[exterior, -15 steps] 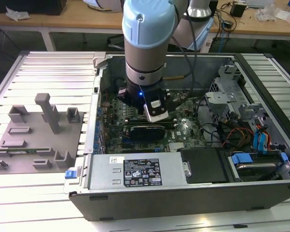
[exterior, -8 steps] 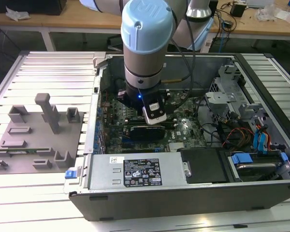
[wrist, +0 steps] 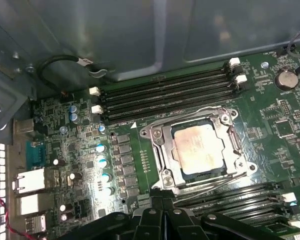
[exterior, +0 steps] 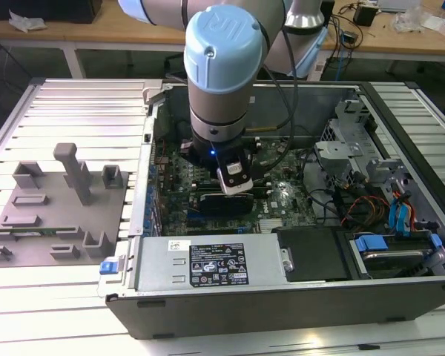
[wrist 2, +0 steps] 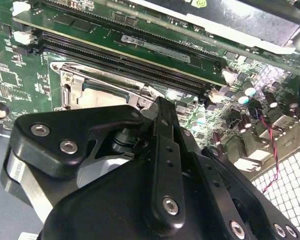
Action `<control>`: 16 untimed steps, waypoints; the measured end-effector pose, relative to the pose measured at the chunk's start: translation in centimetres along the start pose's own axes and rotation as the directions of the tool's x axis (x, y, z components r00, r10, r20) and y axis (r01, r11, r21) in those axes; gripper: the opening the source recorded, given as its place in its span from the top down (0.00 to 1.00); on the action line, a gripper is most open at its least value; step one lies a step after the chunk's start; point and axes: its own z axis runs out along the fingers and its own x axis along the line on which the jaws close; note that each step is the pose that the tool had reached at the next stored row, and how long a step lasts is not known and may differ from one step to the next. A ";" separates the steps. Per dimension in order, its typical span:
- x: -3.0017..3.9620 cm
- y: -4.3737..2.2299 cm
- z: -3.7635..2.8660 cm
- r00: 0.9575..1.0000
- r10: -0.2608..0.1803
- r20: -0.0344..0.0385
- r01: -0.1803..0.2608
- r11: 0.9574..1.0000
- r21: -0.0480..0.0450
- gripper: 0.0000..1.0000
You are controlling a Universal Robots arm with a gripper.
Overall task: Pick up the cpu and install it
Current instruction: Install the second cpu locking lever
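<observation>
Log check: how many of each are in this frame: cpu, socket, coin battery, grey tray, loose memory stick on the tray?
cpu: 1, lying in the socket
socket: 1
coin battery: 1
grey tray: 1
memory stick: 1, on the tray
Total: 5

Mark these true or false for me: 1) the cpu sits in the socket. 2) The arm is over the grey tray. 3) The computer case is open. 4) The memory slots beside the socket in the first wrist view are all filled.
1) True: in the first wrist view the cpu lies flat inside the socket frame.
2) False: the arm reaches into the computer case; the grey tray lies apart, on the exterior view's left.
3) True: the motherboard is exposed.
4) False: the memory slots there look empty.
</observation>
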 end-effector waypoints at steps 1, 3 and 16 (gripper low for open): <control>0.02 -0.03 0.07 1.000 0.001 0.000 -0.001 1.000 -0.002 0.89; 0.10 -0.14 0.37 1.000 0.006 -0.001 -0.006 1.000 -0.010 0.89; 0.56 -0.61 1.53 0.999 0.034 0.000 -0.034 0.999 -0.041 0.89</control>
